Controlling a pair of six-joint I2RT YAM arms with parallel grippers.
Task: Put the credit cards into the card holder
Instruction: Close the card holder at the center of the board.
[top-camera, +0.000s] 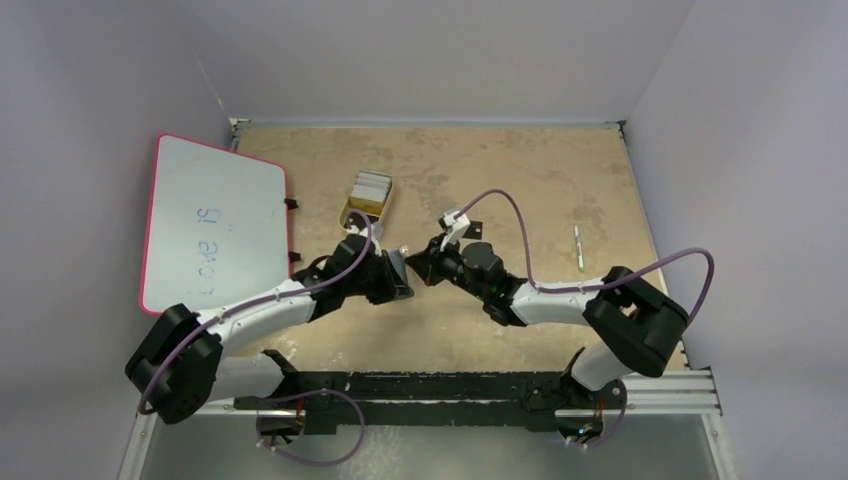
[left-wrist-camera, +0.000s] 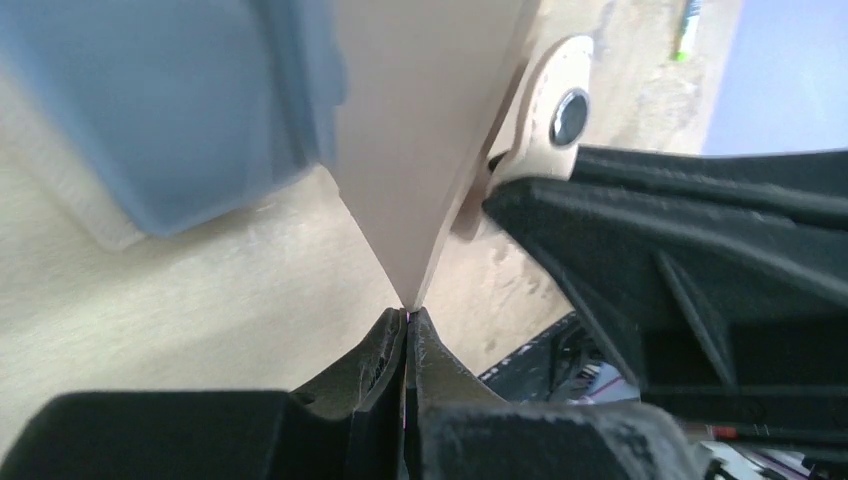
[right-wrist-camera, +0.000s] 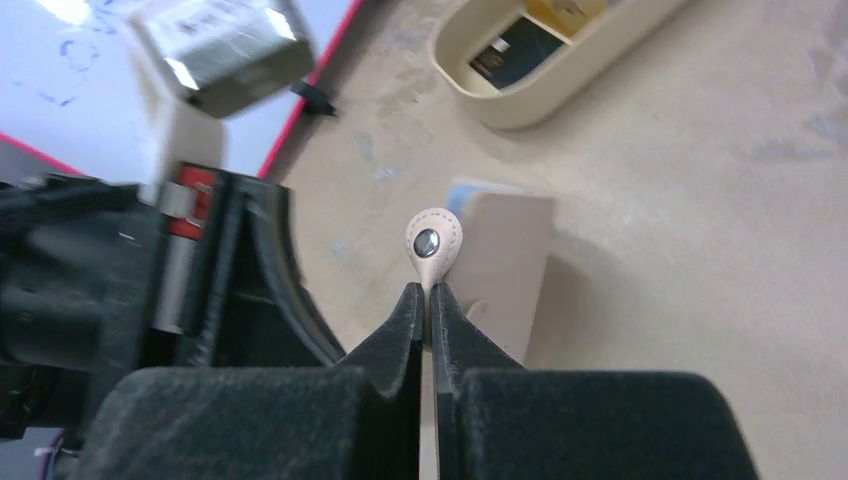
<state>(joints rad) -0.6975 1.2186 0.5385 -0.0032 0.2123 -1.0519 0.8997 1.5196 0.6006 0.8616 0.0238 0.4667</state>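
Note:
The tan card holder (top-camera: 404, 262) is held up between both grippers at the table's middle. My left gripper (left-wrist-camera: 409, 312) is shut on a corner of its tan flap (left-wrist-camera: 430, 120); a blue-grey pocket (left-wrist-camera: 180, 100) shows to the left. My right gripper (right-wrist-camera: 428, 292) is shut on the strap with the round snap button (right-wrist-camera: 432, 243), with the tan panel (right-wrist-camera: 505, 260) behind it. Some of the credit cards (top-camera: 369, 186) lie in the yellow tray (top-camera: 348, 207). The right wrist view shows a black card (right-wrist-camera: 515, 50) and an orange-gold one (right-wrist-camera: 570, 10) in it.
The pink-framed whiteboard (top-camera: 215, 220) lies at the left, close to the left arm. A green-tipped pen (top-camera: 578, 248) lies at the right. The yellow tray (right-wrist-camera: 520, 105) stands just beyond the grippers. The two grippers (top-camera: 415, 266) nearly touch.

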